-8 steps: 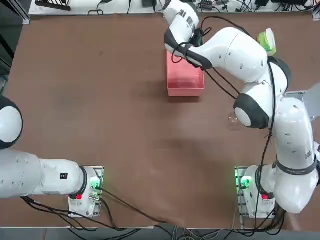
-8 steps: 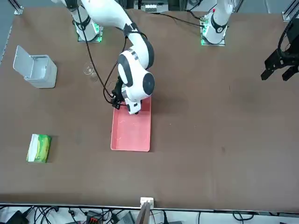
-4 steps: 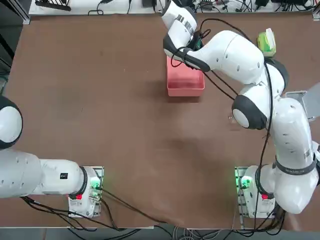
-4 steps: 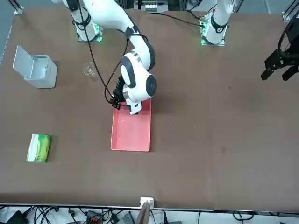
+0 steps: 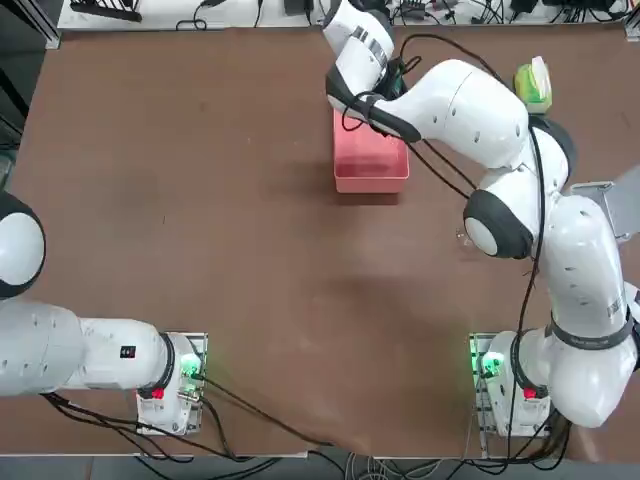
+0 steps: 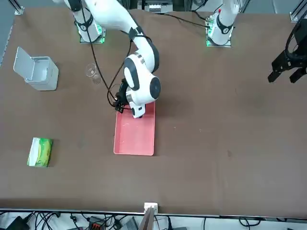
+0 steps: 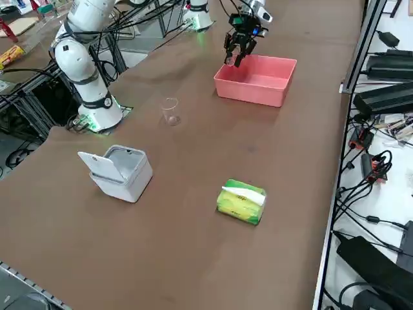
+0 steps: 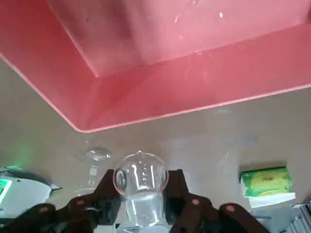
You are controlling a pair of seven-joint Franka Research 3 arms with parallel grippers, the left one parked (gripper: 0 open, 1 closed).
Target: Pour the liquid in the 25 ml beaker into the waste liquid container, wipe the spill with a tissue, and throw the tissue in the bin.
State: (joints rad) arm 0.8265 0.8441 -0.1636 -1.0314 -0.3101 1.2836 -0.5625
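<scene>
My right gripper (image 8: 142, 180) is shut on the 25 ml beaker (image 8: 140, 196), a tiny clear glass with its round mouth facing away from the wrist. It hangs over the near corner of the waste liquid container (image 8: 160, 97), a pink low-walled tray (image 6: 135, 136) (image 7: 258, 81) (image 5: 370, 168). From the side, the gripper (image 7: 236, 54) sits just above the tray's rim. The arm hides the beaker in the top view. The bin (image 7: 121, 171) (image 6: 39, 73), a pale grey box with its lid up, stands apart. No loose tissue is in view.
A larger clear beaker (image 7: 170, 110) (image 6: 91, 72) stands on the brown table between the tray and the bin. A green tissue pack (image 7: 242, 202) (image 6: 41, 152) (image 5: 535, 84) lies near the table's edge. Cables run along the table's borders.
My right wrist has shifted slightly over the tray's near end, then held still. The grip on the small beaker is unchanged.
</scene>
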